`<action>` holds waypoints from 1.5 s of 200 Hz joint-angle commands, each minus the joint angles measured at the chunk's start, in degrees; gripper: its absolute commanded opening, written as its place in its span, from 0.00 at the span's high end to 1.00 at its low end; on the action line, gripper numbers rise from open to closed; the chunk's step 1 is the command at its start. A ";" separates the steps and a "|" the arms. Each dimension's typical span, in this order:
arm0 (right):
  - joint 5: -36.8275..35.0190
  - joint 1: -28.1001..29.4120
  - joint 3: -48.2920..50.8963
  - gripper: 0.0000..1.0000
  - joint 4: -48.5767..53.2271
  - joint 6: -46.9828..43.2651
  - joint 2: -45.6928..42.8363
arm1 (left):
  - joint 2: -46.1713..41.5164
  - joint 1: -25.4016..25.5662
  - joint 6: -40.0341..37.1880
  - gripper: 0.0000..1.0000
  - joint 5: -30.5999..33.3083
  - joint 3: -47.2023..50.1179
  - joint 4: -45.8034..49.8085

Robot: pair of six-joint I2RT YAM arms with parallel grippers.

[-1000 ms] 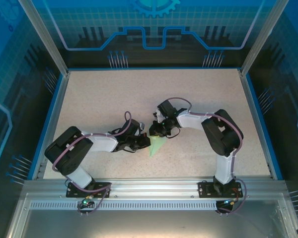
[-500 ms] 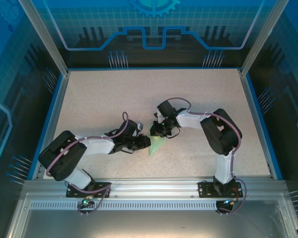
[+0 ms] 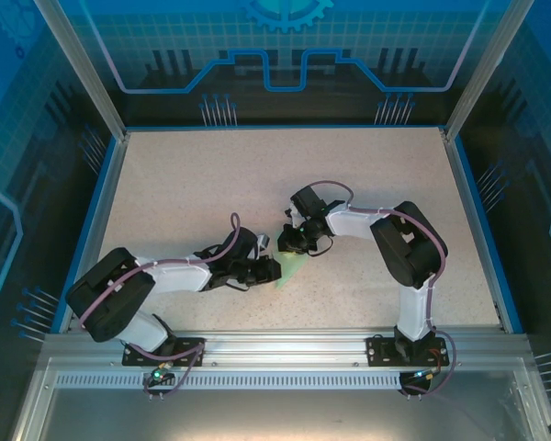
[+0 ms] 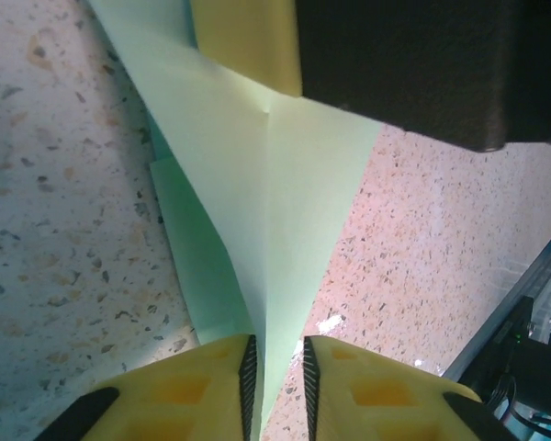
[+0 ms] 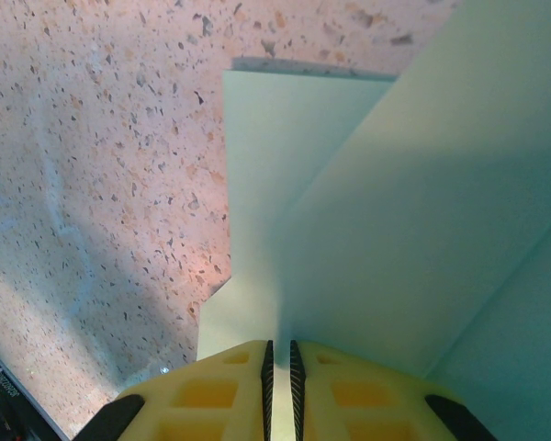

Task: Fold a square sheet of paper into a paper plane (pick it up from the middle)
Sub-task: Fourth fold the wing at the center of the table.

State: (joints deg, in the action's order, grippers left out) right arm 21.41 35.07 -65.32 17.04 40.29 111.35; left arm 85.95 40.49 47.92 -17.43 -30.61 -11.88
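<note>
Both arms are stretching inward with wrists low, the left gripper (image 3: pixel 274 269) and right gripper (image 3: pixel 287 242) lying close together. The right is pinching the paper plane (image 4: pixel 285 211) between nearly closed fingers; the left is still closing around it.

No legible text, brand, number or label anywhere. Far backdrop panel (image 3: pixel 285 55) bears a gear emblem (image 3: pixel 286 13) and blue circuit-style lines, all unlettered.

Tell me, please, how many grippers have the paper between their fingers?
2. The left gripper straddles the paper's narrow end; the right gripper pinches its wider end.
</note>
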 commanded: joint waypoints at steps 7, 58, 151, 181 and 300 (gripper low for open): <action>-0.49 -0.79 -0.34 0.84 0.98 0.44 0.29 | 2.47 0.63 -0.59 0.81 0.59 -1.54 2.61; 0.32 -0.78 0.08 0.82 0.87 0.14 -2.44 | 4.26 0.65 -0.70 0.96 1.41 -1.12 3.36; 5.47 1.72 -0.40 0.78 -0.98 0.11 -4.28 | 7.31 0.65 -1.60 1.00 1.83 -3.31 6.25; 4.39 1.83 -1.01 0.79 -1.39 0.77 -2.38 | 7.04 0.66 -1.73 1.00 1.96 -3.23 6.60; 1.75 -1.32 0.40 0.80 -1.95 -1.02 3.42 | 7.37 0.64 -2.66 1.00 1.41 -4.06 8.30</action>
State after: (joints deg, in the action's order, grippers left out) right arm 24.23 34.70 -66.22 15.49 40.01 112.88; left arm 91.83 40.80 46.46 -16.99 -34.22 -8.38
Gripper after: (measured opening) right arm 0.198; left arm 0.067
